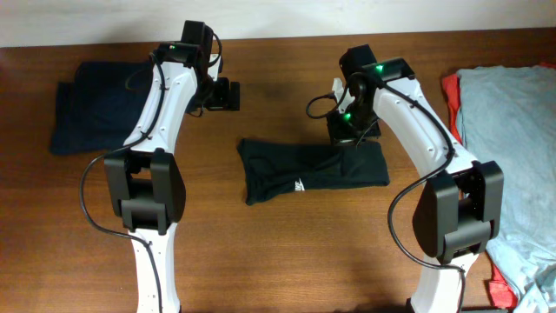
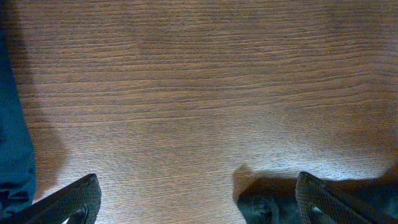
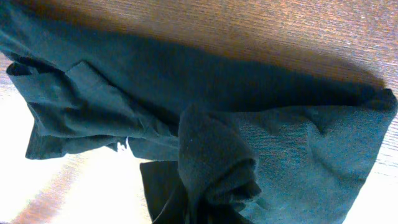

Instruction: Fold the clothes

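The black T-shirt [image 1: 304, 169] lies in the middle of the table, folded into a long strip, its small white mark [image 1: 299, 185] near the front edge. My right gripper [image 1: 352, 135] is at the strip's far right part, shut on a pinch of the cloth. In the right wrist view that fold of black fabric [image 3: 211, 180] rises up and hides the fingers. My left gripper [image 1: 228, 94] hangs open over bare wood, left of the shirt. Its fingertips [image 2: 81, 196] stand wide apart with nothing between them, and a dark corner of fabric [image 2: 261, 208] lies by the right one.
A folded navy garment [image 1: 87, 109] rests at the far left and shows at the left wrist view's edge [image 2: 12, 149]. At the right edge a light grey-blue garment [image 1: 512, 130] is spread over a red one [image 1: 451, 96].
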